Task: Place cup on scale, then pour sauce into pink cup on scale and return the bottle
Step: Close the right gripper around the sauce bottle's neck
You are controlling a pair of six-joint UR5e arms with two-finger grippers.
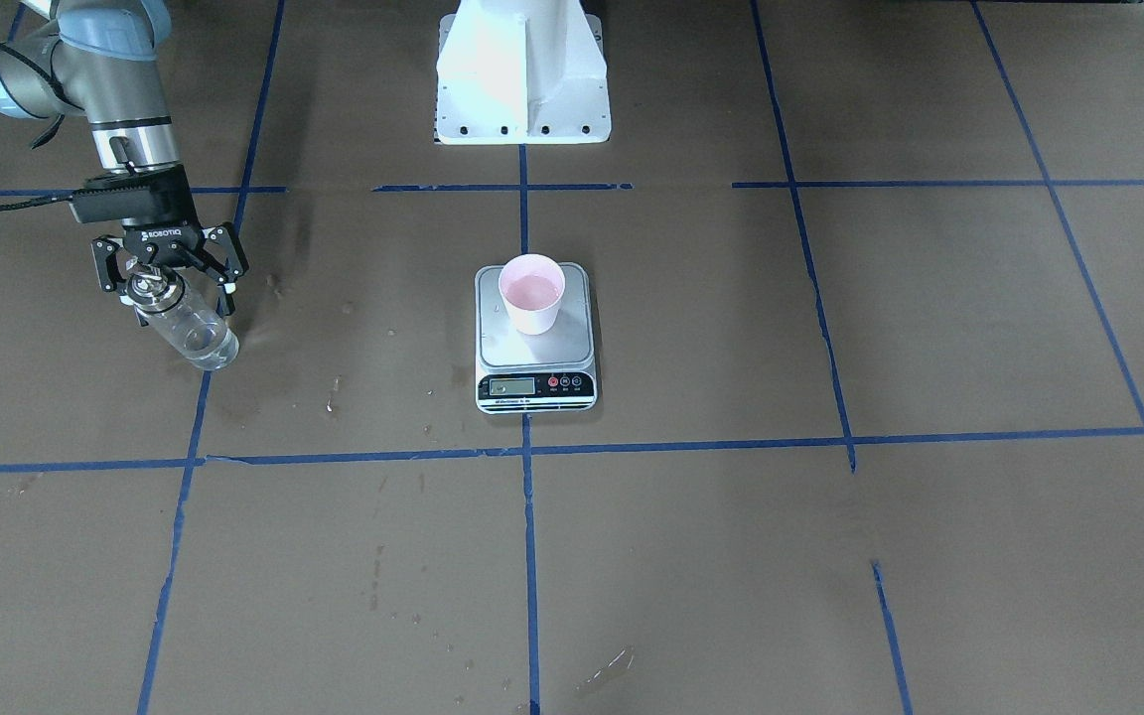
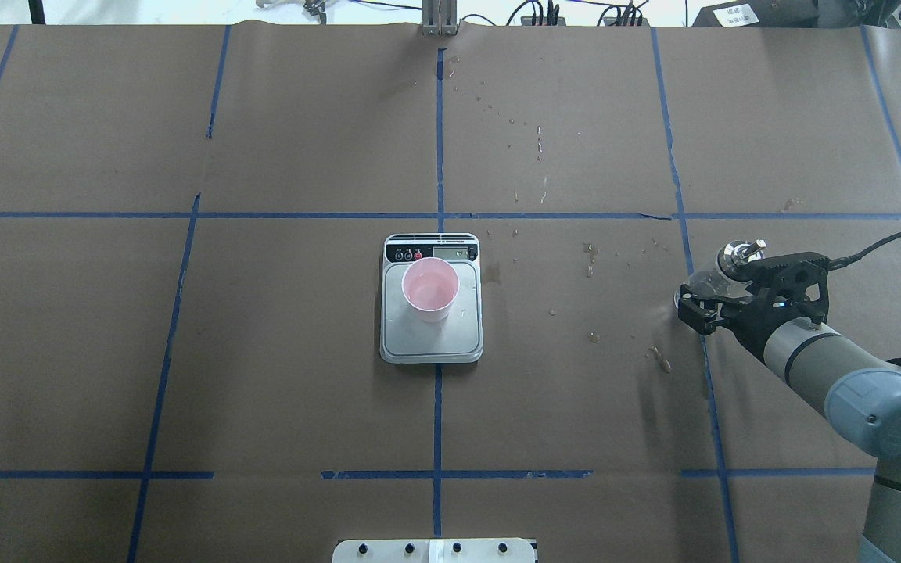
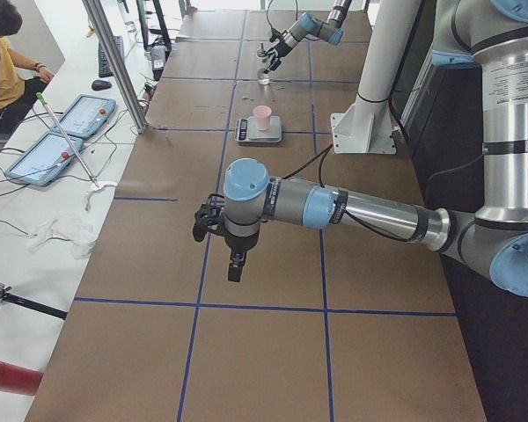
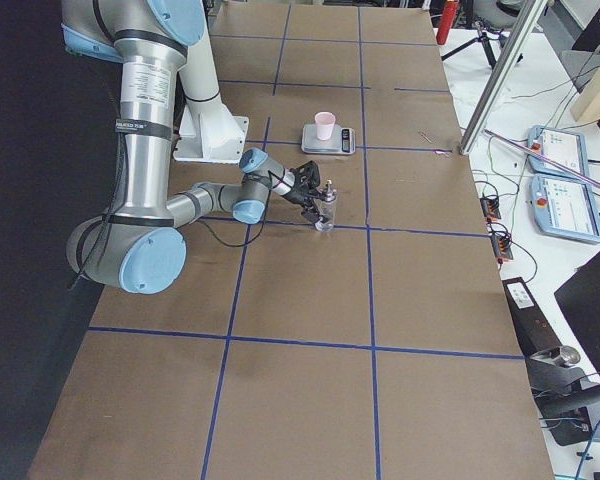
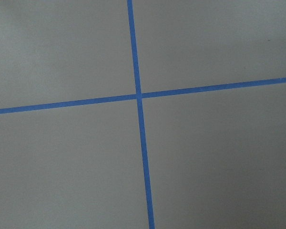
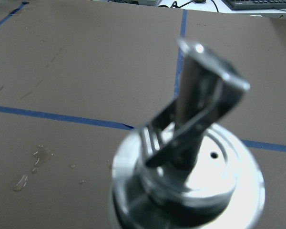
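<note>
In the front-facing view, at the far left, the right tool [image 1: 168,275] is clamping its fingers on the neck of the glass bottle [image 1: 190,331], which is standing on the brown-papered desk [image 1: 830,556]. Toward the middle, the pale pink cup [image 1: 531,293] is sitting upright on the kitchen scale [image 1: 535,341]. The left tool [image 3: 209,221] is hovering well apart from them; whether it is apart or together I cannot tell.
</note>
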